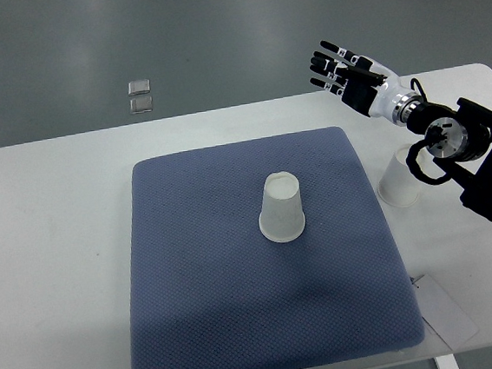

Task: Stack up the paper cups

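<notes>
Nearest the robot's side, a sheet of white paper (446, 313) pokes out from under the near right corner of a blue-grey mat (206, 310), lying flat on the white table (52, 255). The mat covers most of the middle of the table. Roughly at its centre stands a paper cup (281, 209), upside down, its wide rim on the cloth and its narrow base facing up. A second paper cup (397, 180) sits off the mat, on the bare tabletop just beside the mat's right edge; it too looks inverted, though the robot's forearm crosses in front of part of it, so I cannot be sure.

That arm comes in from the right edge, dark and jointed, and rises past the second cup. At its end the right hand (349, 74) hangs in the air above the far right part of the table, fingers spread and stretched out, nothing in them, well apart from both cups.

Beyond the table's far edge, on the grey floor, lie two small pale squares (140, 95), one just behind the other.
</notes>
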Robot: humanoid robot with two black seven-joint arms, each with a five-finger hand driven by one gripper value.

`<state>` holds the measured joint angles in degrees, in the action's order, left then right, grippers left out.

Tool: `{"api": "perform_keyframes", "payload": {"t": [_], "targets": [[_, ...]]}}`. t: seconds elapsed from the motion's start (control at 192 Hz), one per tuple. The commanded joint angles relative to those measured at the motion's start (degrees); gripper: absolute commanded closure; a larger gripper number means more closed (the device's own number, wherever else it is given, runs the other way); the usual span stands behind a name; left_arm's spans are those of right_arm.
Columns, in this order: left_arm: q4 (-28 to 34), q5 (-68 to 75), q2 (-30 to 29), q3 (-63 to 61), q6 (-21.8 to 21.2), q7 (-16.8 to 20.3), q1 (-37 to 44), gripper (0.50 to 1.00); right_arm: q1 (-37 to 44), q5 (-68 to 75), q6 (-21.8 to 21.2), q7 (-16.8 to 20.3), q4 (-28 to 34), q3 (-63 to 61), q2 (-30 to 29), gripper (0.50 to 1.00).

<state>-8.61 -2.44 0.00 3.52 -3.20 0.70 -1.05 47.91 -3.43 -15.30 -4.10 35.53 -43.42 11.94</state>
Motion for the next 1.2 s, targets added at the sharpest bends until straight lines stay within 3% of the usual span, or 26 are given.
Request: {"api": "perform_keyframes", "payload": {"t": [0.0, 0.759, 0.998, 1.196], "targets": [[0.0, 0.1, 0.0, -0.1, 0.0, 0.0, 0.0, 0.500, 0.1, 0.0, 0.0, 0.0, 0.0, 0.0, 0.1, 0.579], [0.5, 0.0, 0.0, 0.0, 0.0, 0.0, 0.1, 0.500, 0.2, 0.2, -0.3, 0.1, 0.4, 0.0, 0.6, 0.576], [0.4, 0.0, 0.0, 0.0, 0.0, 0.0, 0.1, 0.500, 1.6, -2.5, -2.5, 2.2, 2.2, 4.6, 5.3, 0.579], [0.5, 0.0, 0.0, 0.0, 0.0, 0.0, 0.1, 0.500, 8.4, -13.2, -3.6, 4.2, 7.5, 18.4, 13.1, 0.579]]}}
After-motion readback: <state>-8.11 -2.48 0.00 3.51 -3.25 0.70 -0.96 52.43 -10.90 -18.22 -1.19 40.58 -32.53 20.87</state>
